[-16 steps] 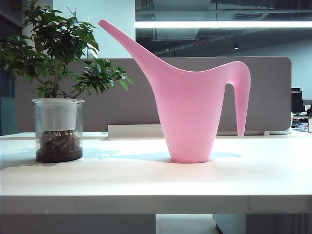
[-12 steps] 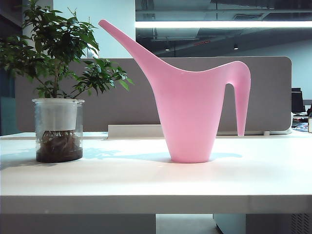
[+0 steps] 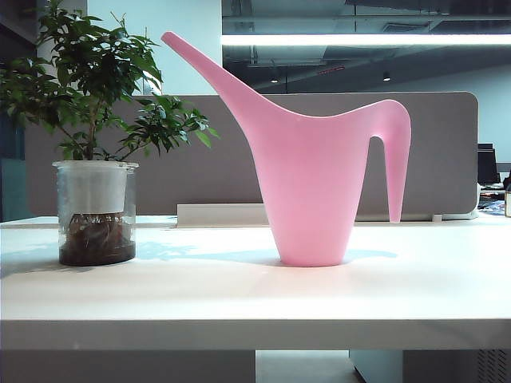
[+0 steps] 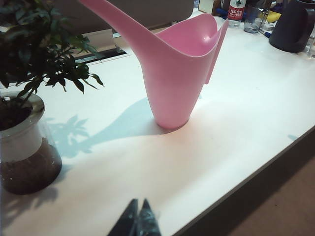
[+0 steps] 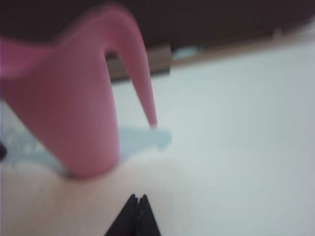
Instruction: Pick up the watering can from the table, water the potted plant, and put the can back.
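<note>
The pink watering can (image 3: 307, 179) stands upright in the middle of the white table (image 3: 255, 299), spout towards the potted plant (image 3: 96, 140) at the left. No arm shows in the exterior view. In the left wrist view the watering can (image 4: 177, 73) and the potted plant (image 4: 22, 123) lie ahead, and my left gripper (image 4: 139, 202) is shut and empty near the table's front edge. The right wrist view is blurred: the watering can (image 5: 64, 108) with its hanging handle (image 5: 140, 78) stands ahead of my right gripper (image 5: 137, 197), which is shut on nothing.
A grey partition (image 3: 447, 152) runs behind the table. In the left wrist view a dark jug (image 4: 293, 24), a bottle (image 4: 236, 11) and a glass (image 4: 253, 19) stand at the far end of the table.
</note>
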